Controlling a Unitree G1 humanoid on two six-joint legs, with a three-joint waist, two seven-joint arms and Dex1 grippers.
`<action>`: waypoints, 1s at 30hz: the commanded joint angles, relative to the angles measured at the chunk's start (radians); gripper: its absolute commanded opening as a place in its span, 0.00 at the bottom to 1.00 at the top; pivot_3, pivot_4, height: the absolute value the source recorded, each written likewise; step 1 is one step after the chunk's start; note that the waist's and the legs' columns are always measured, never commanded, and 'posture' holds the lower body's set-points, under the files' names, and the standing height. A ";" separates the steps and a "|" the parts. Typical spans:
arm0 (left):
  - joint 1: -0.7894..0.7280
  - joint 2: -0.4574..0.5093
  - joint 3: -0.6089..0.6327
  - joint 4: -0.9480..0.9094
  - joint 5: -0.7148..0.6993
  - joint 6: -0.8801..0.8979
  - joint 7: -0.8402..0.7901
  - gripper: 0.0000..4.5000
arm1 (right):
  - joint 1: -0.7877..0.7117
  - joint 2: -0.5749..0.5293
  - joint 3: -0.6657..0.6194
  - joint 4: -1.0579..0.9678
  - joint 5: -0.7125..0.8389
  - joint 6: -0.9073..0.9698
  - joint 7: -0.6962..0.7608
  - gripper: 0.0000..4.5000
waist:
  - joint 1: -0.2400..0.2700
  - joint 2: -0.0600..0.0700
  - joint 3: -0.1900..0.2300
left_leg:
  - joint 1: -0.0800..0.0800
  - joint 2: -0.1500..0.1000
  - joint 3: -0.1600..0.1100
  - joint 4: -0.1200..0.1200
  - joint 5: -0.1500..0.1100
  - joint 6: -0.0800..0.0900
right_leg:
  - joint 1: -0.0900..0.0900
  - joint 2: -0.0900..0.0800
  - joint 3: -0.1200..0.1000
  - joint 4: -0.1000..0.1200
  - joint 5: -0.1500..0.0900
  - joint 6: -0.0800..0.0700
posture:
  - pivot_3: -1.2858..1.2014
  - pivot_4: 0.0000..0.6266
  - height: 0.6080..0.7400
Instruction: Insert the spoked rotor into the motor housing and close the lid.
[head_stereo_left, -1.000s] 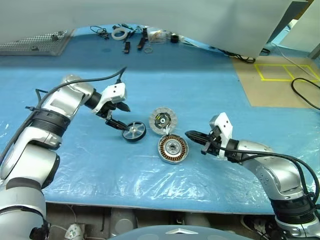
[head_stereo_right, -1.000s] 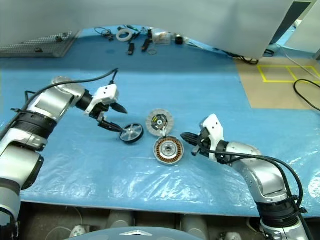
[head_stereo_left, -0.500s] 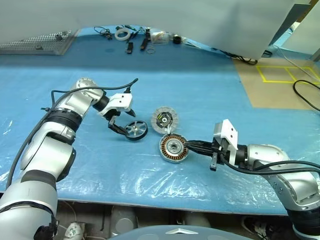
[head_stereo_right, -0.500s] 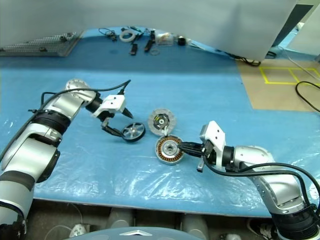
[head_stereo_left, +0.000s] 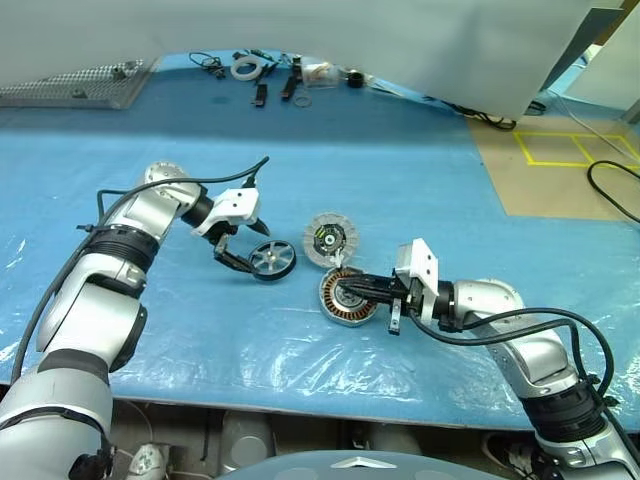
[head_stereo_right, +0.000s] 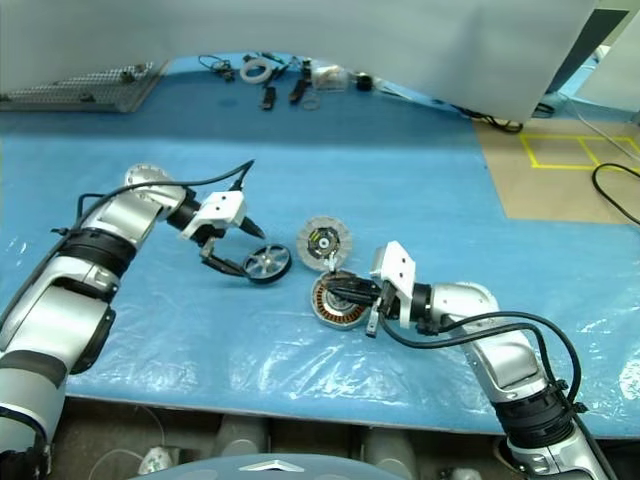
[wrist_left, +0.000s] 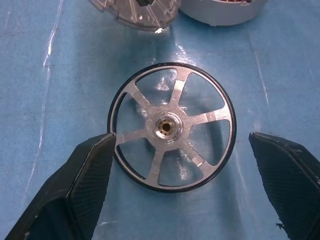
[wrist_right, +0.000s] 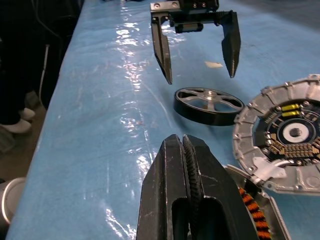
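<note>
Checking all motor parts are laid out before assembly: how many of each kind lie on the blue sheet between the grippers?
Spoked rotor: 1
Motor housing: 1
Lid: 1
Total: 3

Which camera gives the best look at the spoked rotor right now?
The left wrist view: the spoked rotor lies face-on, every spoke and the hub clear, between the left gripper's open fingers. The right wrist view shows it side-on beneath that gripper. The head views show it small, left of the lid.
</note>
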 joint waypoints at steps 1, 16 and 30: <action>0.003 0.018 0.023 -0.044 -0.029 0.003 -0.005 1.00 | -0.014 -0.017 -0.017 -0.053 0.027 0.000 0.018 0.01 | 0.001 0.000 0.000 | 0.000 0.000 0.000 0.000 0.000 0.000 | 0.000 0.000 0.000 0.000 0.000 0.000 | 0.52 0.24 1.00; -0.087 -0.091 0.011 0.198 0.116 -0.172 0.068 1.00 | -0.059 -0.004 0.030 -0.137 -0.018 0.143 -0.121 0.01 | 0.000 0.000 0.000 | 0.000 0.000 0.000 0.000 0.000 0.000 | 0.000 0.000 0.000 0.000 0.000 0.000 | 0.52 0.24 1.00; -0.239 -0.070 -0.096 0.279 0.049 -0.196 -0.005 1.00 | -0.039 -0.006 0.047 -0.060 -0.057 0.093 -0.107 0.01 | 0.001 -0.001 0.001 | 0.000 0.000 -0.001 -0.001 0.000 0.000 | 0.000 0.000 0.000 -0.001 0.000 0.000 | 0.52 0.24 1.00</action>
